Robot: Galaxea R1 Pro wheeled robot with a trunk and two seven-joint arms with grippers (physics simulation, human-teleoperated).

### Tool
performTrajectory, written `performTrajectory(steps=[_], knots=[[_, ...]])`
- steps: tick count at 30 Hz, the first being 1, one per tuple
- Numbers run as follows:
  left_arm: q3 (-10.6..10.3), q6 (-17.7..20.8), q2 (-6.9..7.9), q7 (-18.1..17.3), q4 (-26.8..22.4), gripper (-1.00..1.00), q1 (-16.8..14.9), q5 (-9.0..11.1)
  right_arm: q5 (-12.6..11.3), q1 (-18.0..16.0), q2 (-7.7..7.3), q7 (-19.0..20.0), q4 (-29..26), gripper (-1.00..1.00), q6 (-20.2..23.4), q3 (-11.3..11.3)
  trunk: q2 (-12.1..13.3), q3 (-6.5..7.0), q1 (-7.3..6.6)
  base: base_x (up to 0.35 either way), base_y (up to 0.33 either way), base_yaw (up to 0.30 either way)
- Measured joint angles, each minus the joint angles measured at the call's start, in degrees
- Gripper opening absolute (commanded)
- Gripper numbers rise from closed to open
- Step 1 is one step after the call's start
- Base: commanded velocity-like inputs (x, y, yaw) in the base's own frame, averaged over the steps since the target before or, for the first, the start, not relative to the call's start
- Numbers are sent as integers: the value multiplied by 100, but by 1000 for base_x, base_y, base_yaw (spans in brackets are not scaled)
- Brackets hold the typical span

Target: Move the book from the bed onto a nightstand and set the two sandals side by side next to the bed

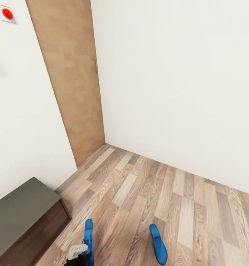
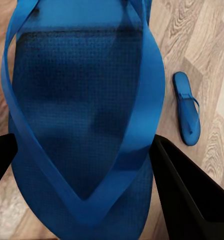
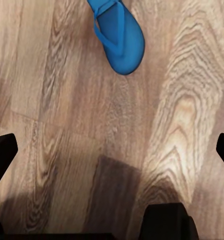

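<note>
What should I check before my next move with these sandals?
1. Left gripper lined up on the near sandal: ok, its fingers flank it.
2. Grip closed on that sandal: ok, it is held off the floor.
3. Right gripper free: ok, open and empty over the floor.
4. Sandals side by side: not ok, the other sandal lies apart, with bare planks between them.
5. Bed located: cannot tell; the grey-topped brown furniture on the robot's left may be it.
</note>
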Motion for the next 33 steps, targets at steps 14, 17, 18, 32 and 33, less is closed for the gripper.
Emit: performTrajectory(steps=[14,17,18,32,33], knots=[[-2,0,0,1,3,-100,-2,-2,0,2,0,3,-7,100,2,-1,0,-37,-1,99,-51,117],[0,0,0,1,2,-100,-2,0,0,2,0,2,-5,100,0,-1,0,-38,0,30,-18,1],[0,-1,0,1,2,-100,-2,-1,1,2,0,2,-6,100,-1,-1,0,-38,0,64,-8,1],[0,0,0,0,1,-100,-1,0,-1,1,0,2,-6,100,2,0,0,-38,0,115,-1,28],[0,0,0,0,0,-100,0,-1,-2,0,0,3,-5,100,2,0,0,-38,0,4,0,216]])
